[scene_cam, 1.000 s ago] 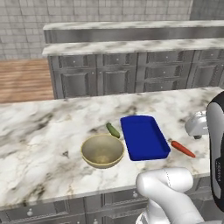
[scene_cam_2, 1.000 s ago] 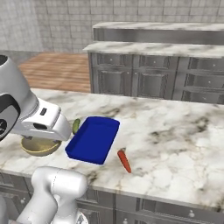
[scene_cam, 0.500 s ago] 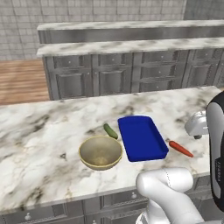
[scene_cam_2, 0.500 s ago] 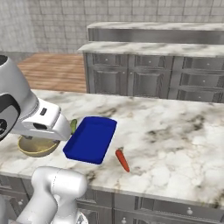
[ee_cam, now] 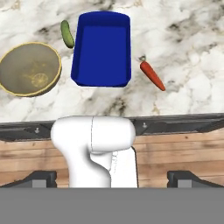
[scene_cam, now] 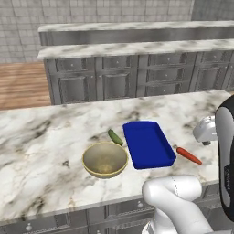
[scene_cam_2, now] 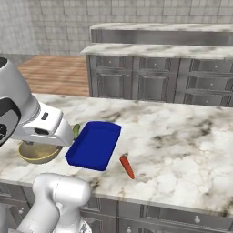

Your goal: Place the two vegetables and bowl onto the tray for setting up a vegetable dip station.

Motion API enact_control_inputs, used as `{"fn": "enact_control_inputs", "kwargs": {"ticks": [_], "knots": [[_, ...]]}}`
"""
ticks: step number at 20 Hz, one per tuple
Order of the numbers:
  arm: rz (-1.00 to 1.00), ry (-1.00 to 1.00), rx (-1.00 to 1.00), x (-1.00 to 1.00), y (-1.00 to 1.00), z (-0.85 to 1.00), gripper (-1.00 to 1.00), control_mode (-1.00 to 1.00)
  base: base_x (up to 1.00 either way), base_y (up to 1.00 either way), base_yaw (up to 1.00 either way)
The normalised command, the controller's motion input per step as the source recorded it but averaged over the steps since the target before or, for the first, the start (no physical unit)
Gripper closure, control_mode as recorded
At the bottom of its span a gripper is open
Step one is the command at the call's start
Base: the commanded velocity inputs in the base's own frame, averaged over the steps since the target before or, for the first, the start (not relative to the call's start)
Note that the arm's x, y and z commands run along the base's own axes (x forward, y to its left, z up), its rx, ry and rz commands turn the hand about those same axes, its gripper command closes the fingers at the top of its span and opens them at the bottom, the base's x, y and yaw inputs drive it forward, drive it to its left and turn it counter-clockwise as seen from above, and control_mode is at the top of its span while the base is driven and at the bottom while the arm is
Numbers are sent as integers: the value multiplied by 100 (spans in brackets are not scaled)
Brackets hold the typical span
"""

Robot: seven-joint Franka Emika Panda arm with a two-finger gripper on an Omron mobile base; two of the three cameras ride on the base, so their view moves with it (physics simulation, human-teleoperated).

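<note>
A deep blue tray (scene_cam: 148, 144) (scene_cam_2: 94, 144) (ee_cam: 103, 48) lies empty on the marble counter. A stubby green cucumber (scene_cam: 115, 136) (scene_cam_2: 76, 131) (ee_cam: 67, 33) rests just off its left long side. The yellowish-tan bowl (scene_cam: 105, 159) (scene_cam_2: 36, 154) (ee_cam: 28, 68) stands upright left of the tray, partly hidden by my hand in the right base view. On the tray's right lies an orange carrot (scene_cam: 188, 155) (scene_cam_2: 127, 166) (ee_cam: 152, 75). My gripper (ee_cam: 114, 179) hangs high above the counter's near edge, open and holding nothing, well clear of everything.
The marble counter (scene_cam: 41, 151) runs wide to both sides of the group. Its front edge (ee_cam: 175, 117) with grey drawers is close under my hand. A second row of grey cabinets (scene_cam: 119, 84) stands behind, across a wooden floor (scene_cam: 23, 84).
The whole picture has slid slightly, so the camera has moved a little. Tray, bowl, cucumber and carrot keep their places on the counter. The gripper stays open.
</note>
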Motion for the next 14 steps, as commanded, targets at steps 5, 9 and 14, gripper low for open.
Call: {"fn": "enact_control_inputs", "kwargs": {"ticks": [5,9,14], "knots": [[0,0,0,0,0,0,-100,100,9,0,0],[0,0,0,4,0,0,-100,-100,0,0,0],[0,0,0,32,0,0,-100,-100,0,0,0]]}}
